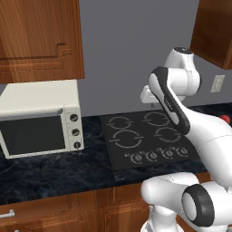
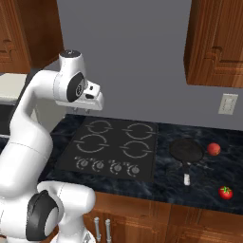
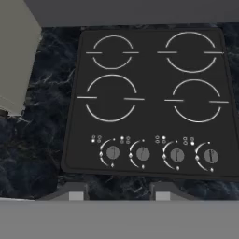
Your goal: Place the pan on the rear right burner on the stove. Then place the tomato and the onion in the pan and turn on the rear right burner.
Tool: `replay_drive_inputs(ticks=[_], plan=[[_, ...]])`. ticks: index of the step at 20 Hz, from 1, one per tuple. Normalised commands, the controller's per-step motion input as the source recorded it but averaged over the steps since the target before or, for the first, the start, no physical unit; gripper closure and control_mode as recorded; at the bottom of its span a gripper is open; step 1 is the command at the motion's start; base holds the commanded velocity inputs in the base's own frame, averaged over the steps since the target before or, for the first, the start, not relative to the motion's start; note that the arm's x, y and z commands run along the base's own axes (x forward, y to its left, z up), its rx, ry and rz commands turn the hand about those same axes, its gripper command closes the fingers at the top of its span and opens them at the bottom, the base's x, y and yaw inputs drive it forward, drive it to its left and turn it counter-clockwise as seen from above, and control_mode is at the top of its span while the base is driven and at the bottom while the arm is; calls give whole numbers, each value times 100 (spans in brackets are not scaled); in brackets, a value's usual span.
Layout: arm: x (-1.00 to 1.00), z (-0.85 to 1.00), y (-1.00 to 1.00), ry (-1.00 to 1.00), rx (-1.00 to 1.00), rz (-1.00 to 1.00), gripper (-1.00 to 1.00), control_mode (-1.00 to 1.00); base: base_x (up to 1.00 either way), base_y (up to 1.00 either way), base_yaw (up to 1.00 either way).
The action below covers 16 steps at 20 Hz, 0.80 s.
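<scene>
The stove point(image 2: 111, 147) is a black glass cooktop set in the dark counter. Its rear right burner point(image 2: 140, 131) point(image 3: 190, 52) is bare. The pan point(image 2: 186, 151) sits on the counter to the right of the stove, with its handle pointing toward the front edge. A round reddish onion point(image 2: 214, 149) lies just right of the pan. A red tomato point(image 2: 226, 192) lies nearer the front edge. My gripper point(image 2: 81, 110) point(image 3: 116, 193) hangs high above the stove's left side, pointing down. It is open, with nothing between its fingers.
Four knobs point(image 3: 161, 154) run along the stove's front. A white microwave point(image 1: 41, 120) stands on the counter left of the stove. Wooden cabinets point(image 2: 216, 42) hang above on both sides. A wall outlet point(image 2: 228, 104) sits behind the pan.
</scene>
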Motion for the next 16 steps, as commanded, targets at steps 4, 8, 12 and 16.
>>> replay_drive_inputs(ticks=[4, 8, 12, 16], plan=[[0, 0, -14, -1, 0, 0, -100, -100, 0, 0, 0], [0, 0, -36, -3, 0, 0, -100, -100, 0, 0, 0], [0, 0, -46, -1, 0, 0, -100, -100, 0, 0, 0], [0, -1, -51, 0, 0, 0, -100, -100, 0, 0, 0]])
